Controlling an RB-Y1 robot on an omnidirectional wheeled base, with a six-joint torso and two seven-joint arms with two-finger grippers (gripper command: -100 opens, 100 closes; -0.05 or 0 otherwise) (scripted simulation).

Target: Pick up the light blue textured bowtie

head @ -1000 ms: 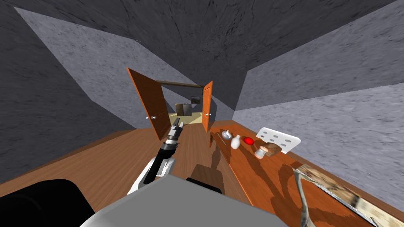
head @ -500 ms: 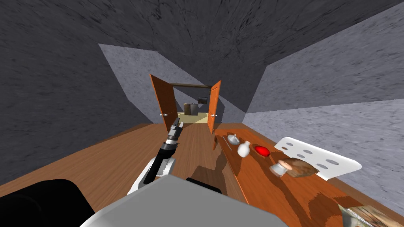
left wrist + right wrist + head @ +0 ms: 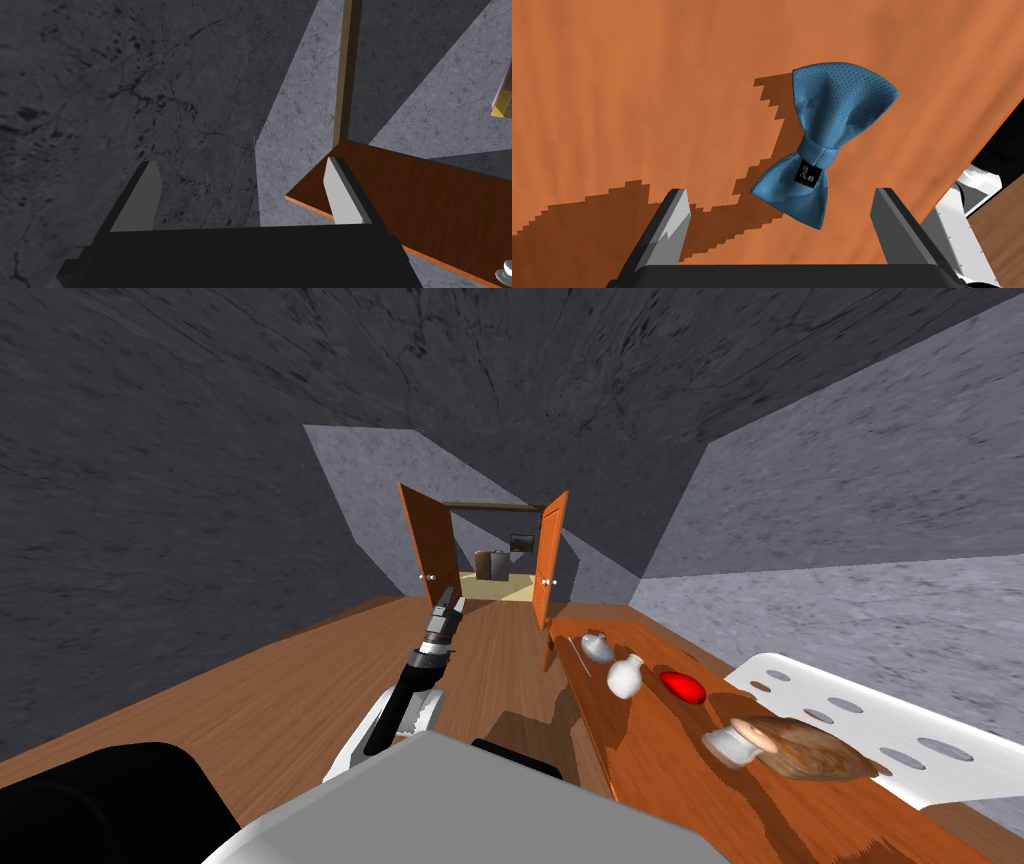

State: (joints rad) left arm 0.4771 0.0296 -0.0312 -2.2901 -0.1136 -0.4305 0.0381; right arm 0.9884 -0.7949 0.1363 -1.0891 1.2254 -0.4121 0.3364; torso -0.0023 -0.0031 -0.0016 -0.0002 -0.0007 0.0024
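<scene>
A blue dotted bowtie (image 3: 822, 140) with a small black label on its knot lies flat on an orange-brown wooden surface (image 3: 612, 100). My right gripper (image 3: 780, 200) hovers over it, open, its fingers standing on either side of the bowtie's near wing without touching it. My left gripper (image 3: 447, 610) is stretched forward above the floor toward the doorway. In the left wrist view the left gripper (image 3: 245, 195) is open and holds nothing.
A long wooden table (image 3: 650, 768) runs along my right with two white vases (image 3: 625, 675), a red object (image 3: 685, 687), a brown lump (image 3: 800, 748) and a white perforated panel (image 3: 880, 728). Ahead, two orange doors (image 3: 425, 553) stand open. Grey walls close in on both sides.
The whole head view has shifted with my own move: the doorway slid right and the table's things came nearer and lower right. My left arm keeps its pose.
</scene>
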